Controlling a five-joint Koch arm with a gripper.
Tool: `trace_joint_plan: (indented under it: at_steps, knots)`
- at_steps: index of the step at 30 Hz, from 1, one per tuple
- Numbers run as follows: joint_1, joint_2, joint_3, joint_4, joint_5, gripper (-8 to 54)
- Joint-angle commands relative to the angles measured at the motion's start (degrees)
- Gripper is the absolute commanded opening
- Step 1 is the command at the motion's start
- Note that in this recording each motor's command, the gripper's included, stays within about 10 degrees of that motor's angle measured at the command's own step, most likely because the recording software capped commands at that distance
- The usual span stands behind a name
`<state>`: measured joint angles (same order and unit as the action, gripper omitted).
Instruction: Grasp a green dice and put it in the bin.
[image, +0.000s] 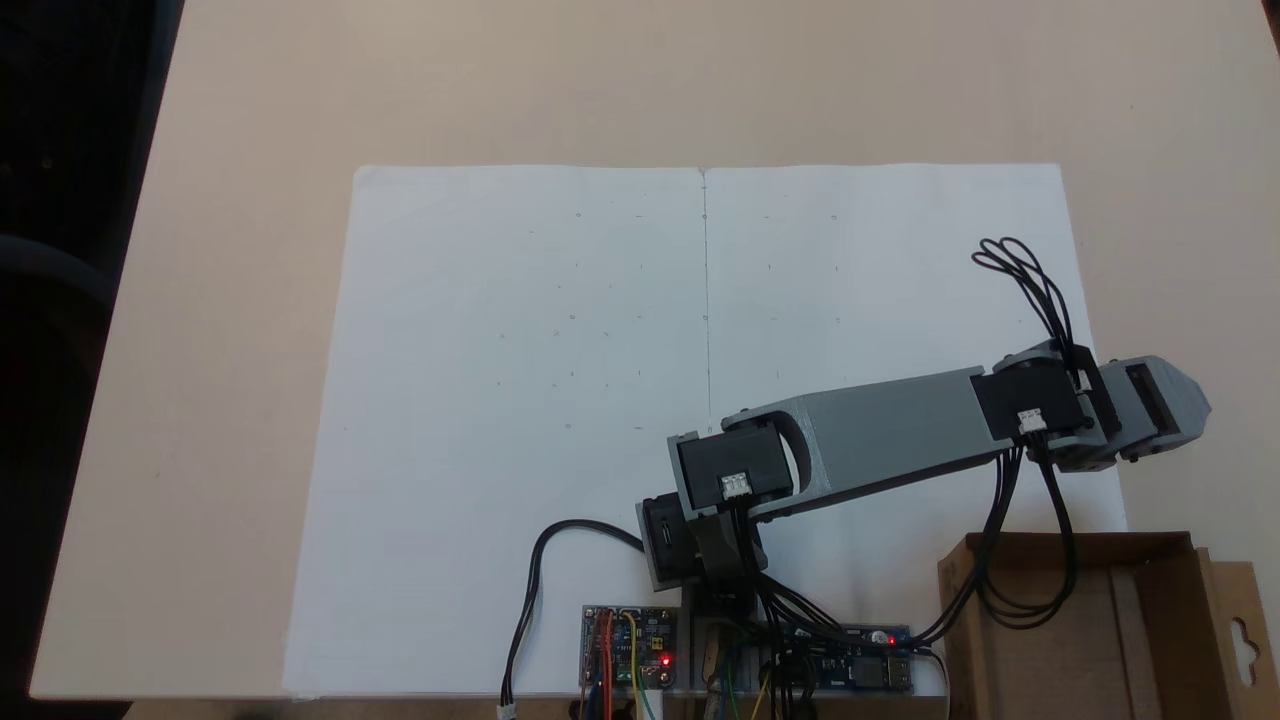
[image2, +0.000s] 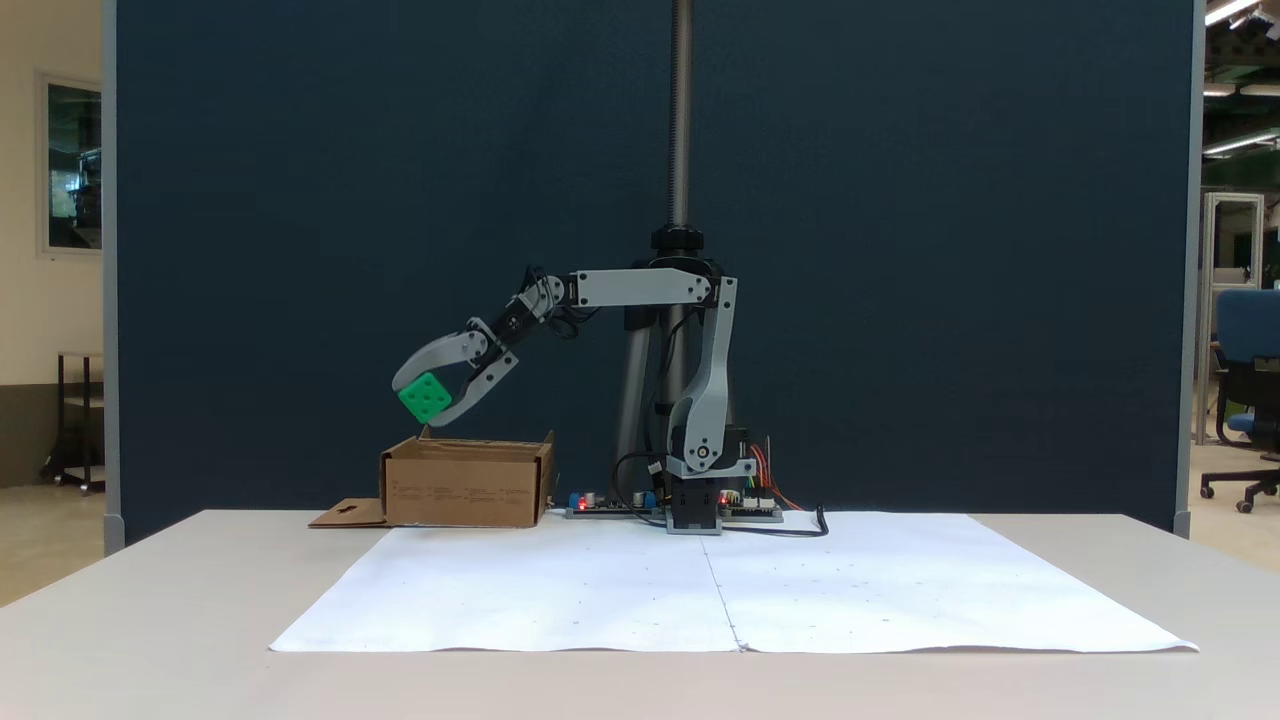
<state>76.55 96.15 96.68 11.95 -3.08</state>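
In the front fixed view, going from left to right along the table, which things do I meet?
Brown cardboard bin with the bright green plastic dice held in front of it in the gripper → grey arm base → white paper sheet's right end.

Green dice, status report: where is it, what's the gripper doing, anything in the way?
Gripper shut on green dice. Dice held in the air in front of the bin, near its left wall in this fixed view. Nothing between dice and bin.

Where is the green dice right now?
In a fixed view, the green dice is up in the air on the left, held in the pincer in front of the cardboard bin.
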Motion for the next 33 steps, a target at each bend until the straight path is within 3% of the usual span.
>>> trace_joint_plan:
  at_steps: [1,2,13,23,24,25,28,33]
  knots:
    - [0.5,2.7,-3.8,-2.2,-3.6,11.6]
    - [8.4,2.6,-4.1,-0.2,-7.9,11.6]
    - [21.7,2.2,-5.4,15.1,-16.4,11.6]
    - [26.0,0.0,-5.4,18.3,-17.1,11.6]
    - [26.3,-0.9,-5.3,18.6,-17.0,23.8]
    - [26.5,-1.8,-5.4,18.6,-16.9,32.1]
    - [27.5,-2.0,-5.3,18.5,-16.8,40.5]
    - [27.6,-1.9,-5.4,17.7,-16.8,40.5]
